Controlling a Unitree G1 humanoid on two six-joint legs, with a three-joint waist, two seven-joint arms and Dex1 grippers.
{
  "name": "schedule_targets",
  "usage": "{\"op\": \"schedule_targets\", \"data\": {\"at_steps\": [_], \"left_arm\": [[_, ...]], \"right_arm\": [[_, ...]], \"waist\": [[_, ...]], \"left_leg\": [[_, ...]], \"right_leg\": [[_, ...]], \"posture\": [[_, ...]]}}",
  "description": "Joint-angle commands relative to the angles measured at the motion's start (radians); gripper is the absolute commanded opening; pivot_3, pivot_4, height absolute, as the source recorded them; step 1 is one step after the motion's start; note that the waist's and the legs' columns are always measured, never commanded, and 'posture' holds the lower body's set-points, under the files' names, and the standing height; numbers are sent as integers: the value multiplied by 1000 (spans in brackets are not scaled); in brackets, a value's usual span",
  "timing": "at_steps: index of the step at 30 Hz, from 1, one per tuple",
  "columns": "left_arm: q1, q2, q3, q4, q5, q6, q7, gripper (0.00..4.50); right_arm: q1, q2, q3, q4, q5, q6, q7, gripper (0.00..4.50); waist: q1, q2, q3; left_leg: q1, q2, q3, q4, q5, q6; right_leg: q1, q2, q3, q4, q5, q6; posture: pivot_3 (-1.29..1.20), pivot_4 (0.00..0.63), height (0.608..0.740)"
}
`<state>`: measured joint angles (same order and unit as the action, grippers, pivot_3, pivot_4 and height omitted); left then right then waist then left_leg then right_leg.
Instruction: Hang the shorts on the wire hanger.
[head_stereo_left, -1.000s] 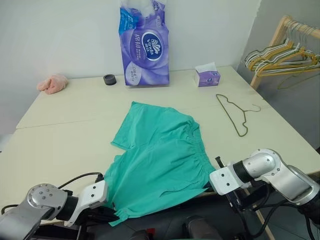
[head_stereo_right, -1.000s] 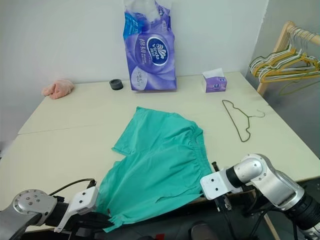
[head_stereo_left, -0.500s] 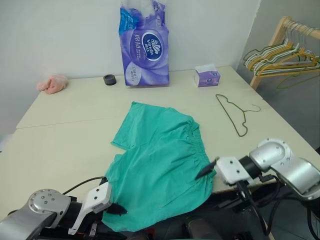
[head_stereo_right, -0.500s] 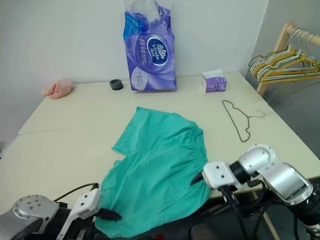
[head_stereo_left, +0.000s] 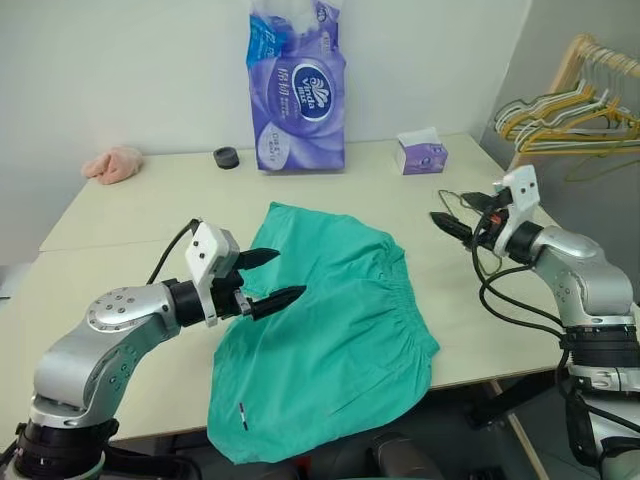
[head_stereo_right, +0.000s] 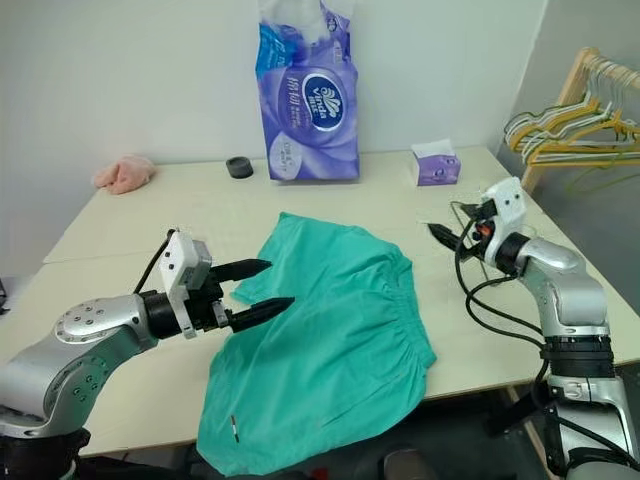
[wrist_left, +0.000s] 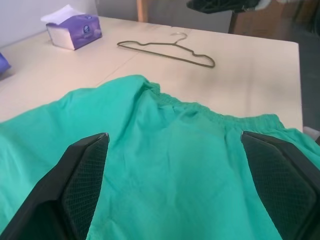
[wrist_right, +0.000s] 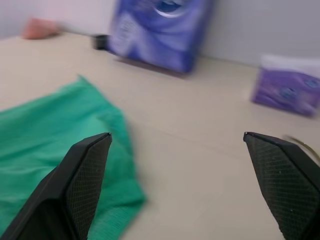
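The shorts lie flat on the table, the wire hanger well apart and untouched, both the left gripper and right gripper spread wide, empty; hanging remains undone

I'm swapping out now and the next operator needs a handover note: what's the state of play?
Left claw: open, empty, hovering over the shorts.
Right claw: open, empty, raised near the wire hanger.
Shorts lie flat on the table, front hem over the near edge.
Hanger lies on the table, beyond the waistband.
Done: nothing hung.
Left: pick up hanger, hang the shorts on it.
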<state>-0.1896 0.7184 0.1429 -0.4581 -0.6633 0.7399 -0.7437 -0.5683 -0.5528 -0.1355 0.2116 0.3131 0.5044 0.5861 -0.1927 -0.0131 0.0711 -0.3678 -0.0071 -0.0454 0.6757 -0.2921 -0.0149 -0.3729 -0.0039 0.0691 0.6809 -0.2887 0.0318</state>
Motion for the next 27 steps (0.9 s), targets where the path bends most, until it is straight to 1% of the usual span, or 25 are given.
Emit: {"op": "schedule_targets", "data": {"at_steps": [1, 4, 7, 11, 14, 20, 24, 27], "left_arm": [[-65, -10, -21, 19, 14, -10, 12, 4450], [-98, -2, -50, 51, 34, -63, -48, 4450], [-87, 49, -93, 37, 47, -132, -191, 4450], [-117, 67, -108, 82, 53, -149, -248, 4450], [-151, 65, -109, 115, 67, -159, -263, 4450], [-174, 59, -103, 142, 91, -175, -264, 4450], [-171, 60, -103, 139, 99, -181, -269, 4450], [-162, 56, -102, 128, 104, -186, -267, 4450]], "right_arm": [[-37, -2, -11, 139, -111, -77, -149, 4500], [-79, -4, 7, 299, -163, -129, -179, 4500], [-150, -8, 22, 488, -212, -184, -202, 4500], [-254, 3, 6, 703, -220, -234, -190, 4500], [-322, 8, 25, 848, -244, -280, -165, 4500], [-403, 18, 48, 998, -288, -338, -171, 4500], [-415, 29, 72, 1045, -327, -339, -169, 4500], [-409, 43, 103, 1060, -356, -316, -127, 4500]], "waist": [[-4, 0, 0], [-13, 1, 1], [-38, 2, 1], [-67, 2, 1], [-80, 2, 1], [-87, 2, 1], [-86, 2, 1], [-86, 2, 1]], "left_leg": [[0, 0, 0, 0, 0, 0], [1, 0, 1, 0, 0, 0], [3, 0, 4, 0, 0, 0], [3, 0, 5, 0, 0, 0], [3, 0, 5, 0, 0, 0], [3, 0, 5, 0, 0, 0], [3, 0, 5, 0, 0, 0], [3, 0, 4, 0, 0, 0]], "right_leg": [[0, 1, 0, 0, 0, 0], [0, 1, 1, 1, 0, 0], [1, 3, 3, 1, 0, 0], [2, 4, 4, 1, 0, 0], [2, 6, 3, 1, 0, 0], [2, 5, 4, 0, 0, 0], [2, 4, 4, 1, 0, 0], [3, 4, 3, 1, 0, 0]], "posture": [[-226, 27, 740], [-241, 28, 740], [-248, 27, 740], [-251, 27, 740], [-248, 27, 740], [-239, 26, 740], [-232, 26, 740], [-232, 26, 740]]}}
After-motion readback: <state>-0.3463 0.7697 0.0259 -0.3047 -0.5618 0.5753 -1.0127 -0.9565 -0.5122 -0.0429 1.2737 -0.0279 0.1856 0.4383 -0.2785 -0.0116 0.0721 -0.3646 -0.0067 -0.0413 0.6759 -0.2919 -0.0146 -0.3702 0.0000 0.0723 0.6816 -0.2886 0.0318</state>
